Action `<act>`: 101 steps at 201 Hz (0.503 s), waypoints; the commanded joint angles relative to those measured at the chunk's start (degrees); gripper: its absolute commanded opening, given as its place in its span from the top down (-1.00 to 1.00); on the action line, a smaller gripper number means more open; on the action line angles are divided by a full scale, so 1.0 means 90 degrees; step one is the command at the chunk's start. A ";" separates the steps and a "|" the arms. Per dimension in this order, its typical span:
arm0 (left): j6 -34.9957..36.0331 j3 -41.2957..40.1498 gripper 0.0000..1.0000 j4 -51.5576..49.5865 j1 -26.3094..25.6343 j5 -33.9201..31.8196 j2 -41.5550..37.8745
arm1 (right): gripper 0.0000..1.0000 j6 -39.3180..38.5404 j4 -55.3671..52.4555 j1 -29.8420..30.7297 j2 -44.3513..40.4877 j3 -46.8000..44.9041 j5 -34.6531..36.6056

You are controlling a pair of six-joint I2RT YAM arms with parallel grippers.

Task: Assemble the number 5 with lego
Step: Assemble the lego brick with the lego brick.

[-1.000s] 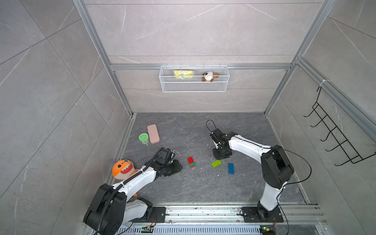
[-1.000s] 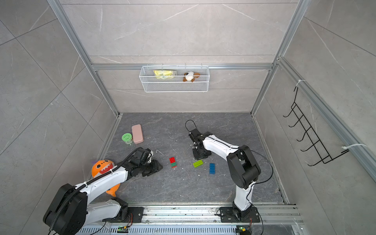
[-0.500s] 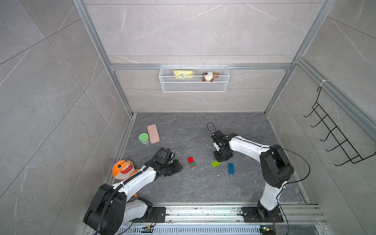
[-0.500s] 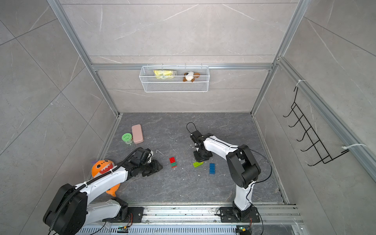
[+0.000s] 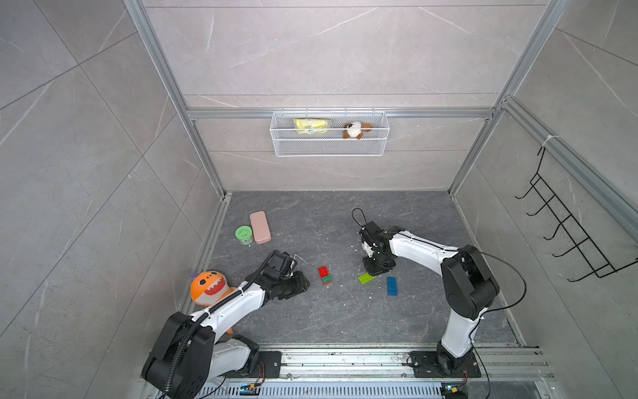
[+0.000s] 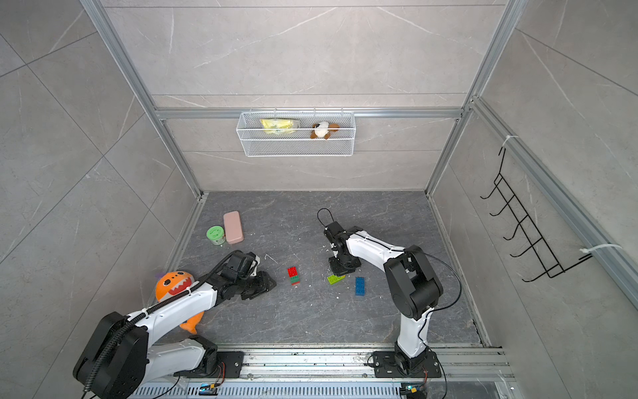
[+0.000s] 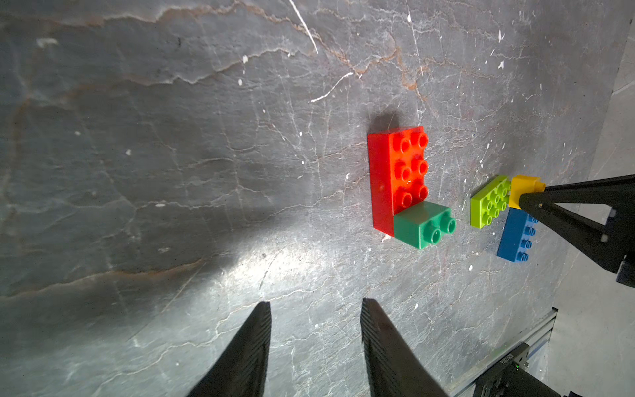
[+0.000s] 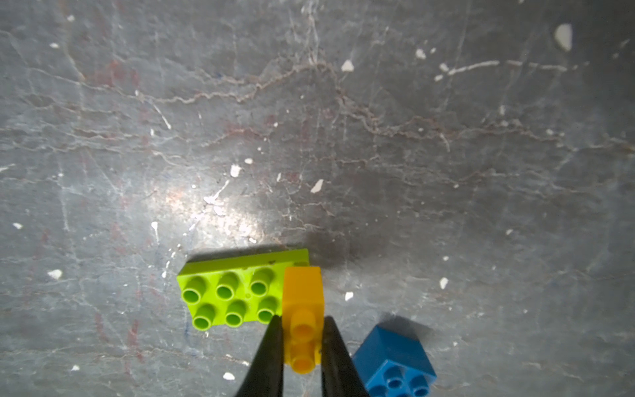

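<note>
The right jaws pinched the yellow brick (image 8: 302, 302) at one end of the lime-green brick (image 8: 230, 292), apparently needing a square downward press next, while the left jaws stood spread and empty, short of the joined red and dark-green pair (image 7: 402, 172).

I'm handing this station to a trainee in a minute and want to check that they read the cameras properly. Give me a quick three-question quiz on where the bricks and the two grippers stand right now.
1. True or false: the left gripper is holding a brick.
2. What colour is the brick between the fingers of the right gripper?
3. Fill in: the dark-green brick is joined to one end of the ___ brick.

Key
1. False. Its fingers stand apart with nothing between them.
2. Yellow: it is the yellow brick.
3. Red: it sits against the red brick.
</note>
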 commanded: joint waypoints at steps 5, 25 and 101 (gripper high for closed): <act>-0.0071 -0.0054 0.05 -0.0079 -0.0020 -0.0077 -0.0053 | 0.62 -0.0159 -0.0066 0.0003 0.0097 -0.0298 -0.0236; -0.0066 -0.0024 0.05 -0.0061 -0.0021 -0.0066 0.0007 | 0.62 -0.0185 -0.0093 0.0003 0.0134 -0.0298 -0.0281; -0.0088 -0.0053 0.05 -0.0040 -0.0020 -0.0084 -0.0007 | 0.62 -0.0213 -0.0162 0.0013 0.0168 -0.0434 -0.0294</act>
